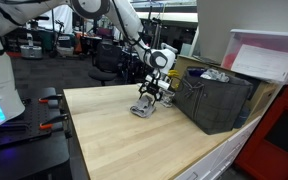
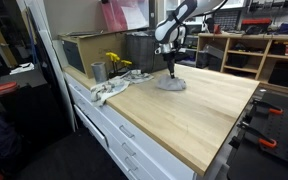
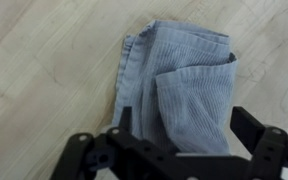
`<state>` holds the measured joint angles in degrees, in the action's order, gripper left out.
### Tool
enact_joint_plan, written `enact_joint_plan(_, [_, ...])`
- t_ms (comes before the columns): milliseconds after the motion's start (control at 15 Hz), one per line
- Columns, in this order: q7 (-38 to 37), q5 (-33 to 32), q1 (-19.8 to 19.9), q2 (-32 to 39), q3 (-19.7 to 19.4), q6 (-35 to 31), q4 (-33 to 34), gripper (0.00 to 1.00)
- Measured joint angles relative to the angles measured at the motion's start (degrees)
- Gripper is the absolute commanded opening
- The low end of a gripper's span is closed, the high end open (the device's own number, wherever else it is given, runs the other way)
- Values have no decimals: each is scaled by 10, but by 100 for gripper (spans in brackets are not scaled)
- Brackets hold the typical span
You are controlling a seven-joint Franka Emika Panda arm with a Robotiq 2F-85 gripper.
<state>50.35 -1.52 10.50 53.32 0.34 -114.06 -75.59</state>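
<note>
my gripper (image 3: 184, 135): jaws wide, holding nothing, pointing down just above grey ribbed folded cloth (image 3: 179, 80) | cloth flat on pale wooden tabletop (image 1: 134, 140), near dark fabric bag (image 1: 216, 100) | wide so fingers clear thick fold, I judge

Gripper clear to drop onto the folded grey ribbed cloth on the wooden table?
Probably yes: the gripper hangs right above the folded grey ribbed cloth, fingers open, nothing between them and it; the dark bag stands apart.

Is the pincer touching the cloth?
Cannot tell. In an exterior view the open pincer hangs right over the cloth, but neither gap nor contact shows plainly; the wrist view frames it between the jaws.
</note>
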Motion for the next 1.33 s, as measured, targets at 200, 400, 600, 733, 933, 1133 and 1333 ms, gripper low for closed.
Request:
enact_joint_plan(200, [0,0,6,19,0,1,7,56])
enact_joint_plan(400, [0,0,10,29,0,2,11,34])
enact_joint_plan(600, [-1,0,13,30,0,5,14,12])
enact_joint_plan(733, [-1,0,14,28,0,6,17,0])
enact_joint_plan(933, [-1,0,13,15,0,9,16,0])
enact_joint_plan(1133, [-1,0,11,-12,2,16,7,1])
enact_joint_plan(1333, [5,-14,4,-55,14,16,-21,1])
